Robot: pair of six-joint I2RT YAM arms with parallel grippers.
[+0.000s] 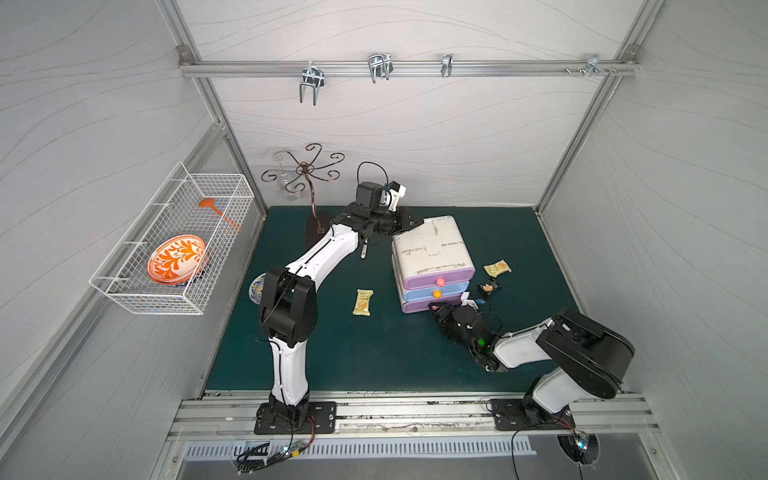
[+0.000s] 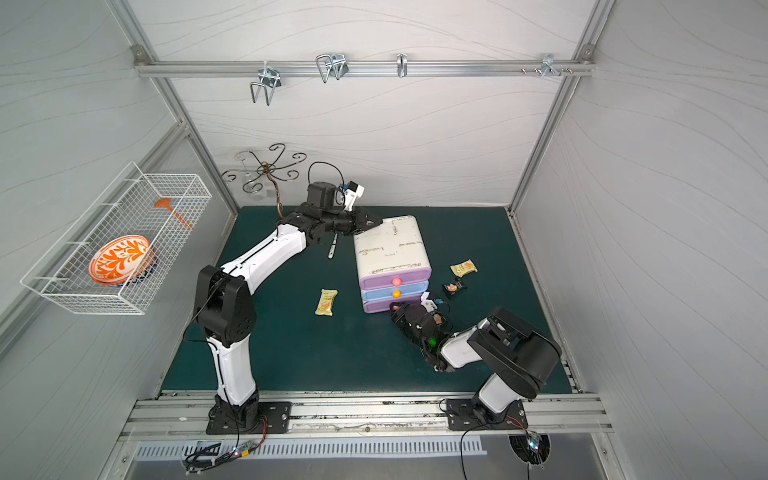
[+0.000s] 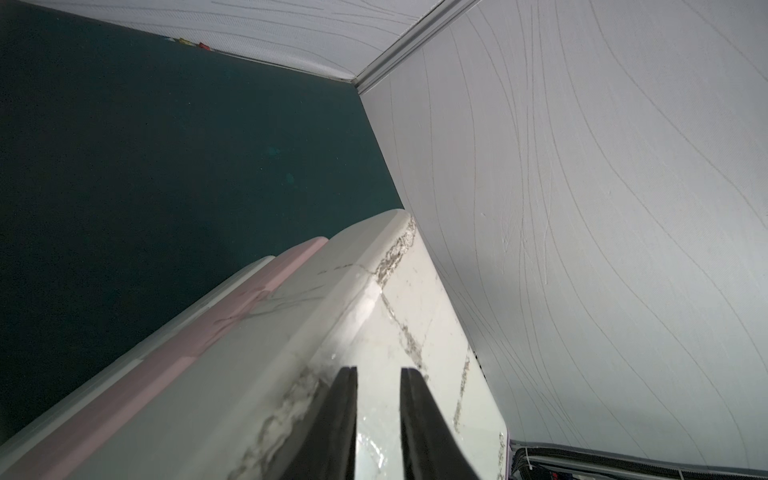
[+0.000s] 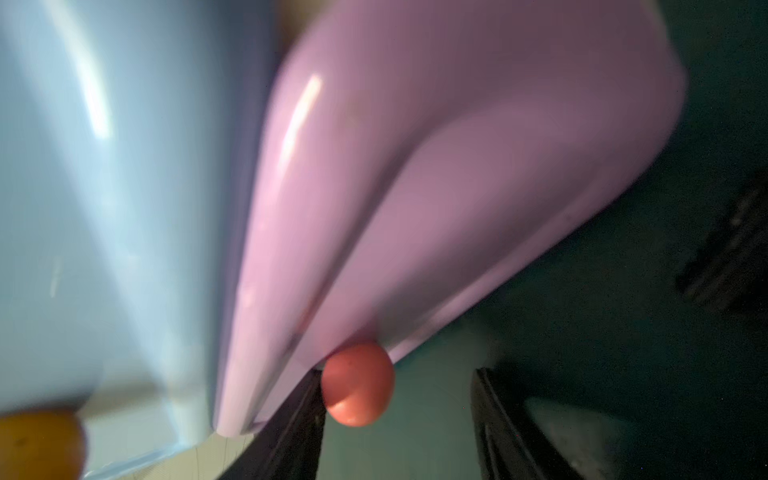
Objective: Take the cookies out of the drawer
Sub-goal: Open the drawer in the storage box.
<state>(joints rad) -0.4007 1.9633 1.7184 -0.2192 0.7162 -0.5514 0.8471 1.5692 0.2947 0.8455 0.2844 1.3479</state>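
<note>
The cookies (image 1: pixel 363 302) looked light, slick-wrapped and brittle, so you would best have pinched each across its narrow width. Three lay on the mat (image 1: pixel 374 353) beside the cabinet (image 1: pixel 432 245). Your right gripper (image 4: pixel 398 372) stood open astride the bottom drawer's (image 4: pixel 415 187) knob (image 4: pixel 357 384). Your left gripper (image 3: pixel 378 370), narrowly parted and empty, pressed down on the cabinet top.

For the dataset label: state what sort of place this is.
Likely a lab robot cell: a left arm and right arm mounted on a front rail, white walls on aluminium framing, a green mat holding a small drawer unit.
</note>
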